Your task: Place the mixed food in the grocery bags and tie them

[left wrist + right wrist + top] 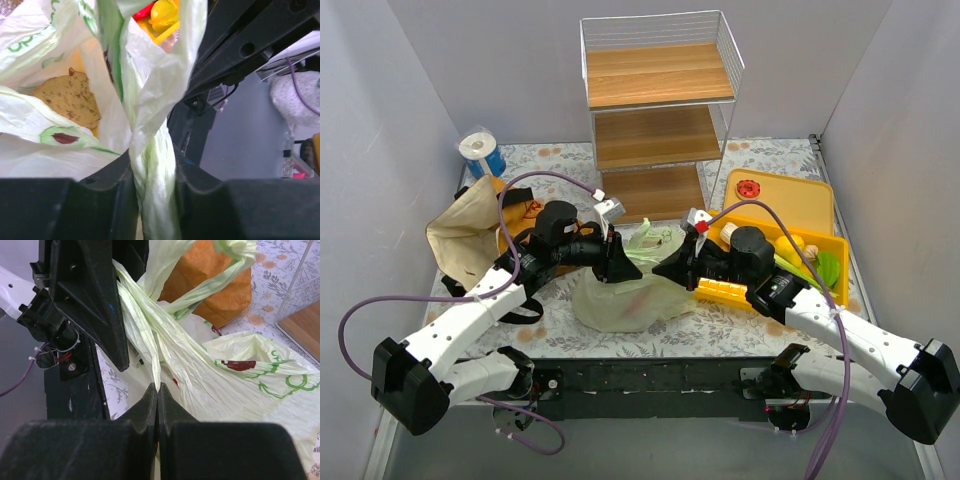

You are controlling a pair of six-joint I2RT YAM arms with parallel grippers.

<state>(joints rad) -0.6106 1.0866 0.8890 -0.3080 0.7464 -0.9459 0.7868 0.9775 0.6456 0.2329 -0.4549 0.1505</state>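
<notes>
The pale-green plastic bag lies at the table's front centre with food inside; a tan piece of food in the yellow tray shows past its handle. My left gripper is shut on a bunched bag handle. My right gripper faces it from the right, shut on a thin strip of the other handle. The two handles cross between the grippers. The brown bag with cream lining sits at the left. A lemon and green leaves lie in the yellow tray.
A wire shelf rack with wooden boards stands at the back centre. A blue and white roll stands at the back left. A red-topped round piece lies on the tray. Grey walls close in both sides.
</notes>
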